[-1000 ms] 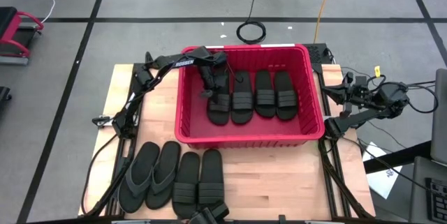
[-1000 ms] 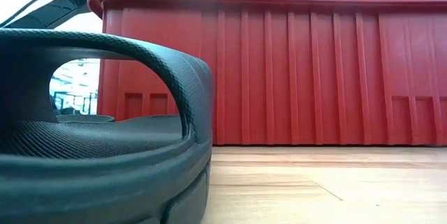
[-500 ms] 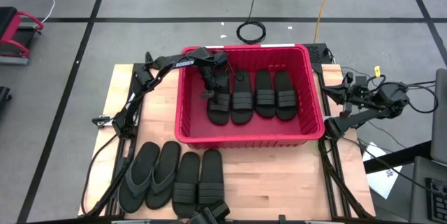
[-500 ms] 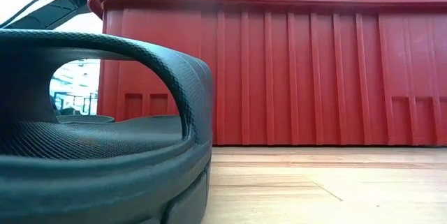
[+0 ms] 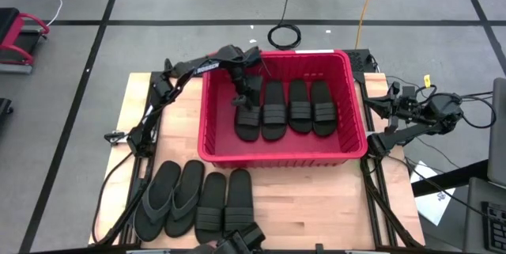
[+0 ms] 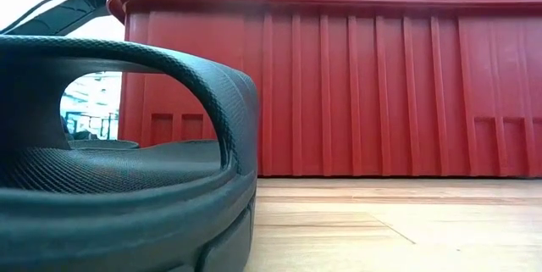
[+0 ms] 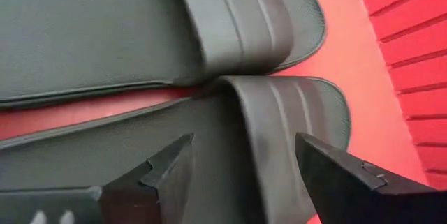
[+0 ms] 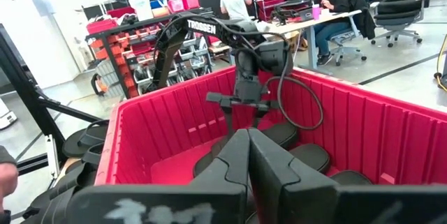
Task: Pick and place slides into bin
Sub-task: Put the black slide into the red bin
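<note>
The red bin (image 5: 207, 119) stands at the table's far middle, and several black slides lie side by side on its floor. My left gripper (image 5: 243, 94) is open inside the bin, just above the leftmost slide (image 5: 247, 119). In the left wrist view its fingers stand on either side of that slide's ribbed strap (image 7: 265, 133) and touch nothing. It also shows in the right wrist view (image 8: 244, 105). My right gripper (image 5: 383, 105) waits, shut and empty (image 8: 248, 144), outside the bin's right wall.
Two thong slides (image 5: 170, 199) and two ribbed-strap slides (image 5: 225, 202) lie flat on the wood in front of the bin; one fills the low view's left (image 6: 127, 179). People sit at desks beyond the table (image 8: 328, 8). Bare wood (image 5: 316, 206) lies at the front right.
My left gripper has risen a little from the leftmost slide in the bin and gone slightly toward the far edge. The slide stays flat on the bin's floor.
</note>
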`<state>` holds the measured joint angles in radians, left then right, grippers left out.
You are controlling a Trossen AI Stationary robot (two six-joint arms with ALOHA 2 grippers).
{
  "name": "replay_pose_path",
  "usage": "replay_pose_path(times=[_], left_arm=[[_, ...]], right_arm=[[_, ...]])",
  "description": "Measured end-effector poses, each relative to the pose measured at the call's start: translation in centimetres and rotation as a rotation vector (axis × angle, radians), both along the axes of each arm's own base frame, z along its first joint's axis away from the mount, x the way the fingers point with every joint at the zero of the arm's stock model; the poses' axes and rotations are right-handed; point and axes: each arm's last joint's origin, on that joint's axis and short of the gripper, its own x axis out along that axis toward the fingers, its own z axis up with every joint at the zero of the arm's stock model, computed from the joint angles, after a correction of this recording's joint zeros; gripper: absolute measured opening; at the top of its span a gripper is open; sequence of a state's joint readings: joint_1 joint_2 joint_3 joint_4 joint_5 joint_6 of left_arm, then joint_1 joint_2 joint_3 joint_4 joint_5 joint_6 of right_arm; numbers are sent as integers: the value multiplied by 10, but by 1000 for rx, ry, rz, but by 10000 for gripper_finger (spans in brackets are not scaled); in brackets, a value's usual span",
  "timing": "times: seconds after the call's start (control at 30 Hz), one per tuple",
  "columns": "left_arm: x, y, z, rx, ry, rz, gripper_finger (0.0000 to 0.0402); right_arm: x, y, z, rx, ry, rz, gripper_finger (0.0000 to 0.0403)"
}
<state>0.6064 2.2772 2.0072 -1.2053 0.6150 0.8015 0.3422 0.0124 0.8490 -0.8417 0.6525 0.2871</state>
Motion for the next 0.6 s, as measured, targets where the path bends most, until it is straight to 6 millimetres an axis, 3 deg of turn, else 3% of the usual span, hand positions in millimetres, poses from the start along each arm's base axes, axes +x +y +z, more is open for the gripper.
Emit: replay_pose_path(times=[0.33,0.6], left_arm=[[-1,0,22,53,104,84,241],[4,14,21,318,157,200,241]], right_arm=[[0,0,0,-3,2,0,0],[0,0,0,-3,2,0,0]])
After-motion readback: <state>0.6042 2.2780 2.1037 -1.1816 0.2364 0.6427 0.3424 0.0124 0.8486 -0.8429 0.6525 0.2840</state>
